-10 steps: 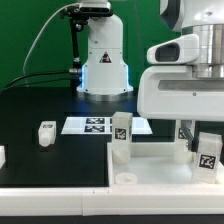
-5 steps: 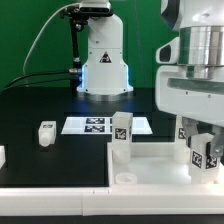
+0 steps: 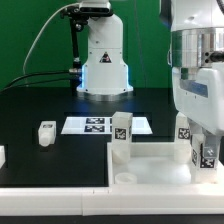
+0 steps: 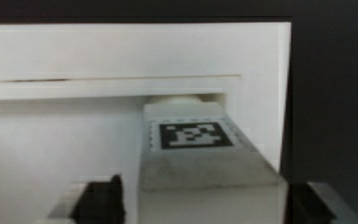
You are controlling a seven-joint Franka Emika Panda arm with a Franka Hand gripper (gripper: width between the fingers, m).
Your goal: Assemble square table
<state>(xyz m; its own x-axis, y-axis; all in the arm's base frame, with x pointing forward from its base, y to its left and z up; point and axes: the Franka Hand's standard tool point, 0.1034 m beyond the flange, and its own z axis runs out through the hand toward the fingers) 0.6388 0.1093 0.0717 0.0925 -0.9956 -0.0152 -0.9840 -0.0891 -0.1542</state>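
The gripper (image 4: 201, 200) is standing with its jaws apart on either side of a tagged white leg (image 4: 197, 145) planted upright on the square panel (image 3: 150, 160).

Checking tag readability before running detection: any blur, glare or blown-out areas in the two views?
Exterior view: sharp on the marker board and the standing leg; the arm close to the camera is soft, and the white base under it is nearly blown out. Wrist view: soft overall, the leg's tag blurred but legible, the white panel washed out, the fingertips dark; no hard glare.
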